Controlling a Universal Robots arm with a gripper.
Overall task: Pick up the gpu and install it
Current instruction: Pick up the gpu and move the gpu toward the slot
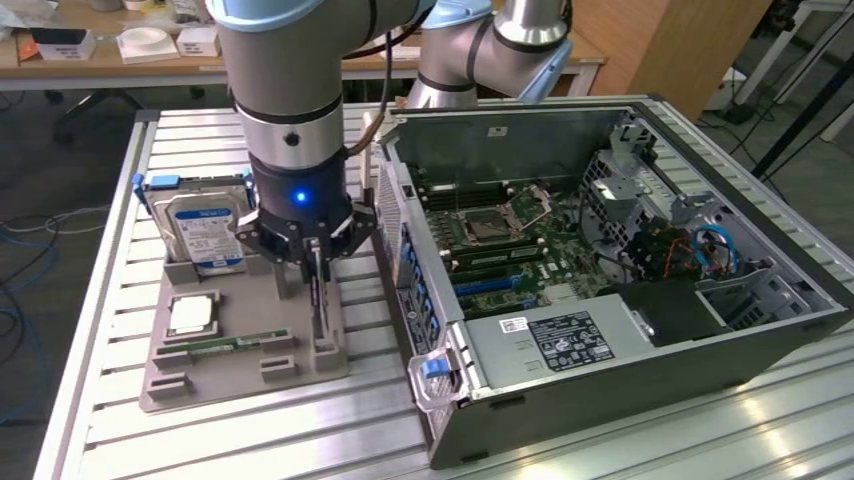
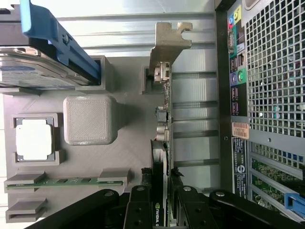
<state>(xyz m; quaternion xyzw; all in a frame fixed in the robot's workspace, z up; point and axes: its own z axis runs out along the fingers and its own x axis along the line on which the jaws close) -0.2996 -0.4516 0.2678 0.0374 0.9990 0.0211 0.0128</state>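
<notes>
end effector (image 2: 161, 193) clamped on gpu (image 2: 160, 157) | gpu upright on edge in gray holder (image 1: 227, 385) | beside computer case (image 1: 601, 345)

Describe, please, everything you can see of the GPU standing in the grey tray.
The gpu is a thin flat card standing on edge in a slot of the grey tray. Its edge shows green board and a black face marked NVIDIA; a pale metal bracket caps one end. The claw is shut on its two faces.
</notes>
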